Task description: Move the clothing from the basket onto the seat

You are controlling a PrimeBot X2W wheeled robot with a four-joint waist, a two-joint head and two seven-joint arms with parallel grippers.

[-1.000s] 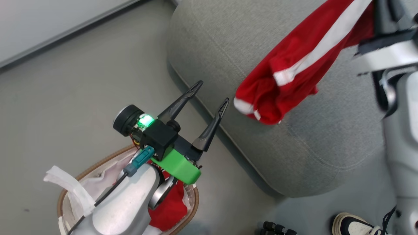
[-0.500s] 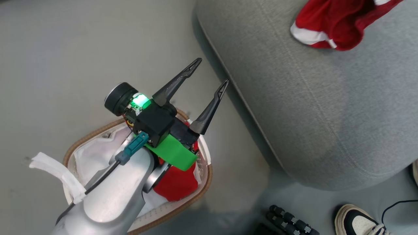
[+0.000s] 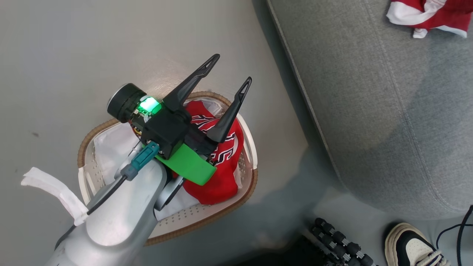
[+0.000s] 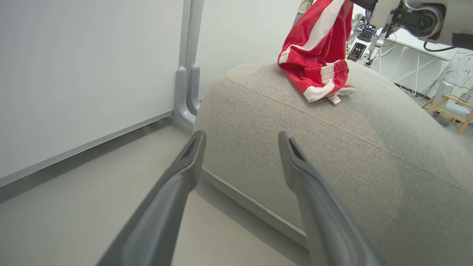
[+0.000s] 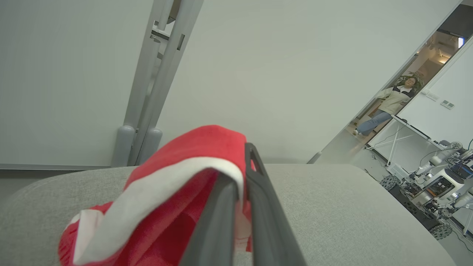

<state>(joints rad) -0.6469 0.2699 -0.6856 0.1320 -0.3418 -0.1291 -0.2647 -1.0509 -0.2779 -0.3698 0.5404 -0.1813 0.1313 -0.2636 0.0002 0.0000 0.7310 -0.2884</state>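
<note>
The white basket (image 3: 207, 218) with a brown rim stands on the floor beside the grey seat (image 3: 388, 111). In it lies the red jersey (image 3: 218, 177) with black-and-white lettering. My left gripper (image 3: 230, 70) hovers above the basket, open and empty, its fingers aimed at the seat's side (image 4: 332, 147). The smaller red piece with white stripes (image 3: 428, 13) hangs from my right gripper onto the seat. Seen from the left wrist, this piece (image 4: 317, 55) hangs from my right arm with its lower end on the cushion. My right gripper (image 5: 240, 162) is shut on its cloth (image 5: 166, 177).
A white sheet (image 3: 111, 144) lines the basket's left half. A shoe (image 3: 410, 244) and a black ribbed roller (image 3: 340, 244) lie on the floor at the seat's near corner. A wall with a grey post (image 4: 186, 88) stands behind the seat. A person (image 5: 391, 103) is far off in a doorway.
The head camera has swung, bringing the basket and jersey into fuller view. The striped piece, which dangled above the seat, now hangs with its lower end touching it. Both grippers keep their states.
</note>
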